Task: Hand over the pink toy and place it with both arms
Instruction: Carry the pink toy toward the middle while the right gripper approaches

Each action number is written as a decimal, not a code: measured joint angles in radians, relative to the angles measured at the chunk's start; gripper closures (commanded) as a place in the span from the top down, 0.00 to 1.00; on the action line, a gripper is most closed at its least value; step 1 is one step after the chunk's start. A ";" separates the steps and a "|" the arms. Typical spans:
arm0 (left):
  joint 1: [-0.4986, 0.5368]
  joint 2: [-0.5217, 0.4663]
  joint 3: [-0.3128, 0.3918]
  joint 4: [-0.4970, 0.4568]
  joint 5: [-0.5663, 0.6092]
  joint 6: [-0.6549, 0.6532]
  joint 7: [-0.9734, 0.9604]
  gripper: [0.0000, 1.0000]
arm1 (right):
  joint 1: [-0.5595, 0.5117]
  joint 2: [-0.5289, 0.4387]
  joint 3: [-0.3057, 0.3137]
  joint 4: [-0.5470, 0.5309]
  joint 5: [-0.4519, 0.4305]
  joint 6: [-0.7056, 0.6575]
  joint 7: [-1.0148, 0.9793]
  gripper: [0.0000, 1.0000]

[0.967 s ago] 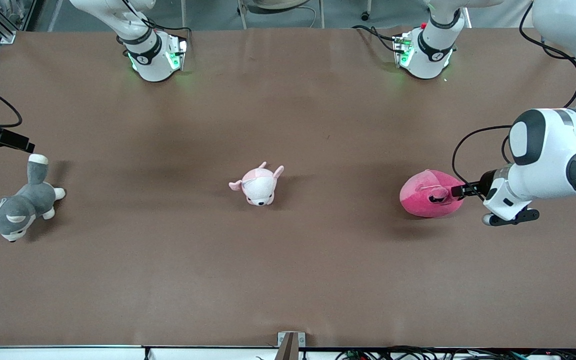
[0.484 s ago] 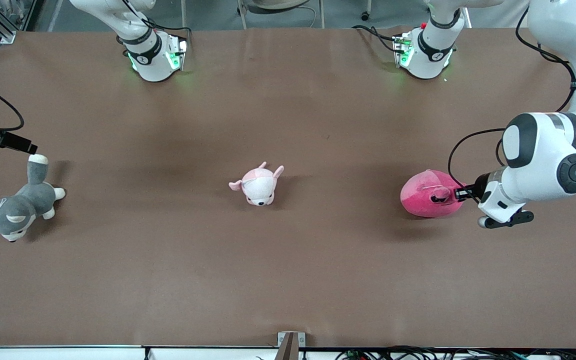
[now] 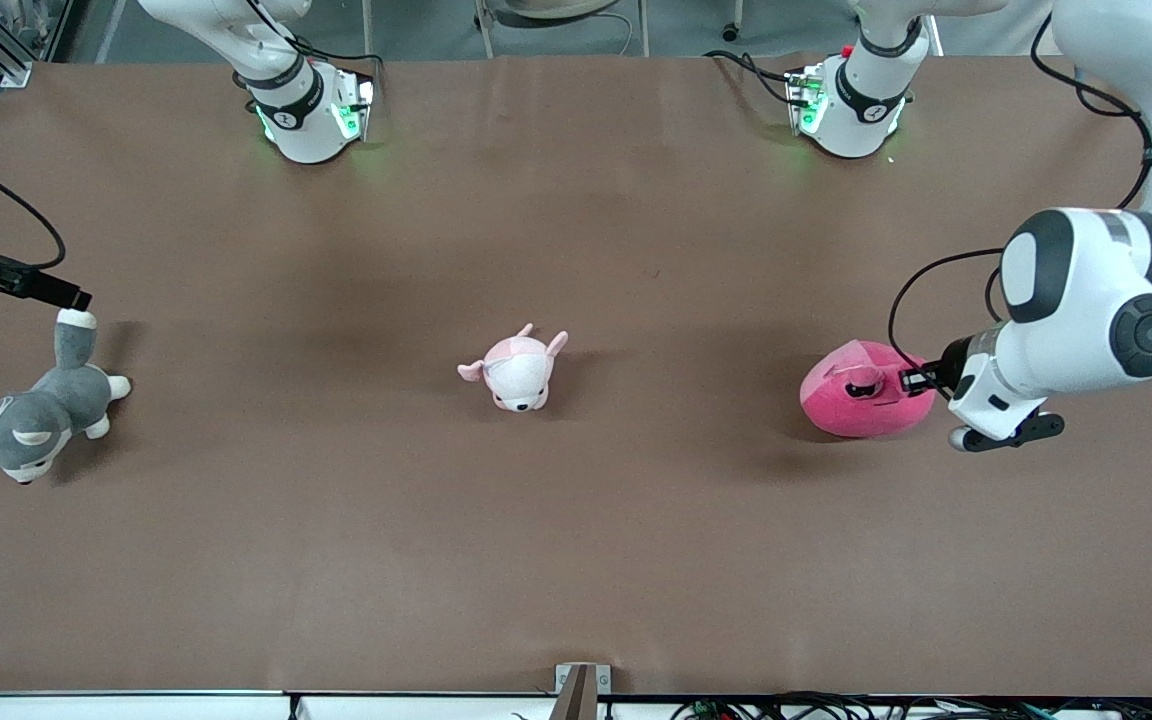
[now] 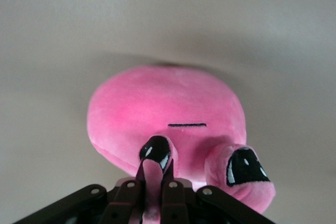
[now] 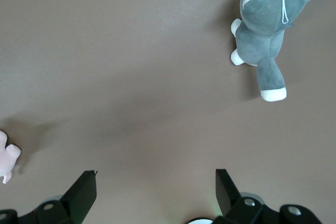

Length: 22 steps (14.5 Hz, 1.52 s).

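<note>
The hot-pink round plush toy (image 3: 856, 408) lies on the brown table (image 3: 576, 520) toward the left arm's end. My left gripper (image 3: 911, 380) is shut on a small flap of the toy next to its dark eye. In the left wrist view the fingers (image 4: 173, 192) pinch pink fabric, and the toy (image 4: 168, 108) fills the middle. My right gripper (image 3: 61, 293) is open and empty, over the tail of the grey dog at the right arm's end of the table. Its jaws stand wide apart in the right wrist view (image 5: 156, 184).
A grey-and-white plush dog (image 3: 31, 420) lies at the right arm's end and also shows in the right wrist view (image 5: 268, 35). A small pale pink-and-white plush (image 3: 516, 370) lies mid-table, with its edge in the right wrist view (image 5: 6, 161). Both arm bases stand farthest from the front camera.
My left wrist has shifted a little toward the pink toy and pulled its pinched flap, so the toy has changed shape slightly. My right gripper has crept slightly toward the table's middle.
</note>
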 measured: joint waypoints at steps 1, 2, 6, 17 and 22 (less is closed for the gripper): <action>0.000 -0.018 -0.015 0.034 0.000 -0.060 -0.025 0.00 | 0.006 0.000 0.000 0.000 0.000 -0.001 0.019 1.00; 0.000 -0.033 -0.035 0.075 0.000 -0.114 -0.057 0.00 | 0.010 0.000 0.001 0.000 0.000 -0.002 0.043 1.00; -0.003 -0.054 -0.172 0.230 -0.005 -0.218 -0.245 0.00 | 0.060 0.000 0.002 0.000 0.005 -0.018 0.234 1.00; -0.274 -0.008 -0.408 0.359 -0.045 -0.088 -0.719 0.00 | 0.265 -0.023 0.008 0.006 0.173 -0.026 0.801 1.00; -0.443 0.086 -0.402 0.359 -0.039 0.131 -0.793 0.00 | 0.423 -0.037 0.012 0.000 0.201 -0.025 1.074 1.00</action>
